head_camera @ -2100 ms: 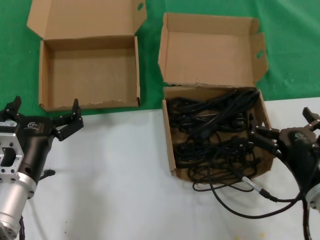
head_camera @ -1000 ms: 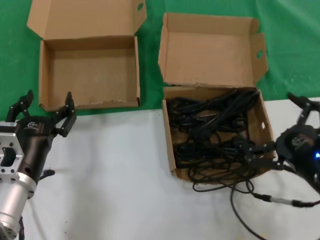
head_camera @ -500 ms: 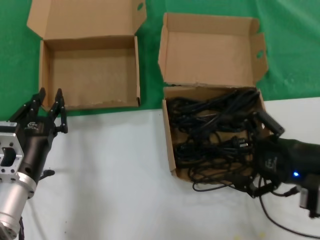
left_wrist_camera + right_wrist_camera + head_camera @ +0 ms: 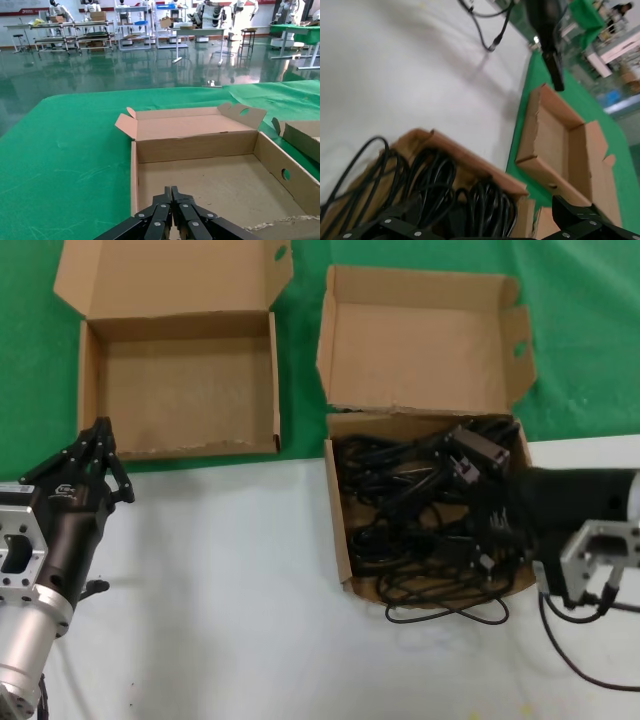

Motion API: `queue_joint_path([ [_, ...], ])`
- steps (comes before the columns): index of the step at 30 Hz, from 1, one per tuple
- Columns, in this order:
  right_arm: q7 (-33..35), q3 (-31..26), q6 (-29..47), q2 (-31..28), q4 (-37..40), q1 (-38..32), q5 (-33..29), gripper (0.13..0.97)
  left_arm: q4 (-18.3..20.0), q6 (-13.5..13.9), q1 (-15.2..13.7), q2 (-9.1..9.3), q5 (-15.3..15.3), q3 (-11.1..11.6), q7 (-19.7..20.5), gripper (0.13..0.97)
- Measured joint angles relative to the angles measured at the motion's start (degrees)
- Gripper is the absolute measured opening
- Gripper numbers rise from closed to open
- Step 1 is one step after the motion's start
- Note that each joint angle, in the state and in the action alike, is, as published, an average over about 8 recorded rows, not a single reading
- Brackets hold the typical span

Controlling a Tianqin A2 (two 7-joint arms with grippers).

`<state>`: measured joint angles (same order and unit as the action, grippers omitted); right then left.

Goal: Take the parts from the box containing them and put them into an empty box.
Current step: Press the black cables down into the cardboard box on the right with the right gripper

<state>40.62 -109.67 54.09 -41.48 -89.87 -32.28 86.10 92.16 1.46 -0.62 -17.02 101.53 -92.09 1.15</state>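
Black looped parts (image 4: 400,502) fill the squarish box containing them (image 4: 337,530), and one loop (image 4: 446,616) trails over its front wall onto the white table. My right gripper (image 4: 478,502) reaches in from the right and hangs open over the cords, one finger near the back, one near the front. In the right wrist view the cords (image 4: 440,187) lie between the spread fingers (image 4: 577,220). The wider empty box (image 4: 180,390) stands back left. My left gripper (image 4: 97,452) is shut just before its ragged front edge, pointing into the empty box (image 4: 215,175), with nothing held.
Both lids stand open at the back on green cloth (image 4: 300,340). My own black cable (image 4: 585,665) curls on the white table (image 4: 230,590) at the right. The two boxes stand about a hand's width apart.
My right gripper swung from the box's front right corner to over the cords inside it. My left gripper's fingers closed together from a spread stance.
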Motion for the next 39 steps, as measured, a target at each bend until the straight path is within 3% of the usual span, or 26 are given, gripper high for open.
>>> queue_joint_path([
  [13,-3.5,-5.9,-1.0,1.9,2.6,-7.6,-7.4,0.805,0.0,0.0,0.0,0.00,0.0,0.0,0.0,0.146],
  [21,-4.5,-7.6,-1.6,2.4,4.3,-9.2,-9.2,0.628,0.0,0.0,0.0,0.00,0.0,0.0,0.0,0.145],
  [25,-4.7,-8.1,-1.8,2.9,5.6,-10.0,-9.3,0.628,0.0,0.0,0.0,0.00,0.0,0.0,0.0,0.145],
  [33,-5.6,-9.0,-1.7,3.7,7.8,-11.6,-9.3,0.415,0.0,0.0,0.0,0.00,0.0,0.0,0.0,0.145],
  [39,-6.7,-9.4,-1.5,4.0,9.0,-12.4,-9.4,0.319,0.0,0.0,0.0,0.00,0.0,0.0,0.0,0.145],
])
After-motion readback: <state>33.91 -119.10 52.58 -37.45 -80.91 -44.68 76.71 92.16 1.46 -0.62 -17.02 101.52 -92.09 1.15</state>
